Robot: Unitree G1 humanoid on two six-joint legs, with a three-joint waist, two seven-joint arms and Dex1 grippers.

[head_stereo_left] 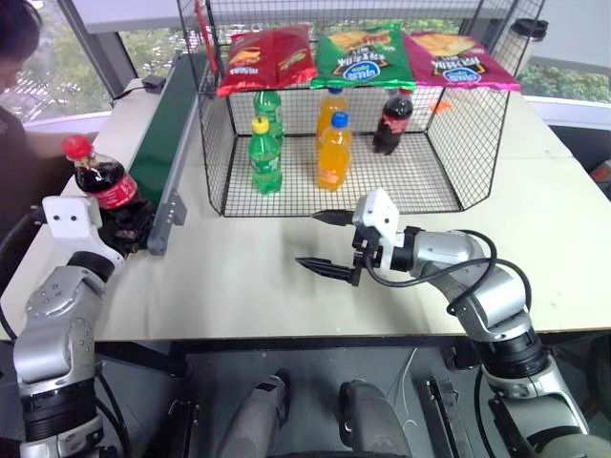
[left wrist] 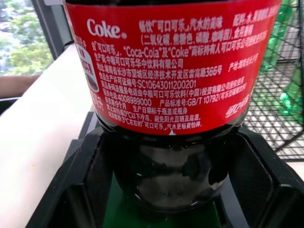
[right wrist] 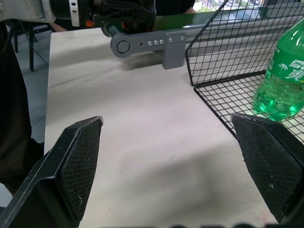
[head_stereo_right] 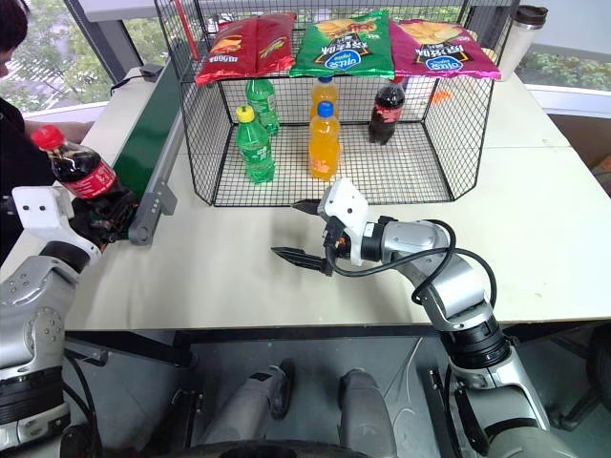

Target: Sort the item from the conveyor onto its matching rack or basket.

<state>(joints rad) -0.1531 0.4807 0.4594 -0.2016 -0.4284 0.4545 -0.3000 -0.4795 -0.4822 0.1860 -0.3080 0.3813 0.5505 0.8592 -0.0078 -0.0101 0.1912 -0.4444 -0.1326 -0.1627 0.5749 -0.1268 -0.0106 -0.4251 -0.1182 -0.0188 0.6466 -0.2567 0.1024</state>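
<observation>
The item, a small cola bottle [head_stereo_left: 99,176] with a red cap and red label, stands tilted at the near end of the dark-green conveyor [head_stereo_left: 168,113]. My left gripper [head_stereo_left: 125,222] is closing on its lower body. In the left wrist view the bottle [left wrist: 171,71] sits between the black fingers [left wrist: 71,190]. My right gripper [head_stereo_left: 307,239] hangs open over the bare table, in front of the black wire basket [head_stereo_left: 463,143], pointing left with nothing between its fingers [right wrist: 78,159].
Inside the basket stand green soda bottles [head_stereo_left: 264,153], orange soda bottles [head_stereo_left: 333,151] and another cola bottle [head_stereo_left: 392,119]. Chip bags [head_stereo_left: 363,55] lie on its upper shelf. A person [head_stereo_left: 14,57] sits at the far left. A cup [head_stereo_left: 525,38] stands back right.
</observation>
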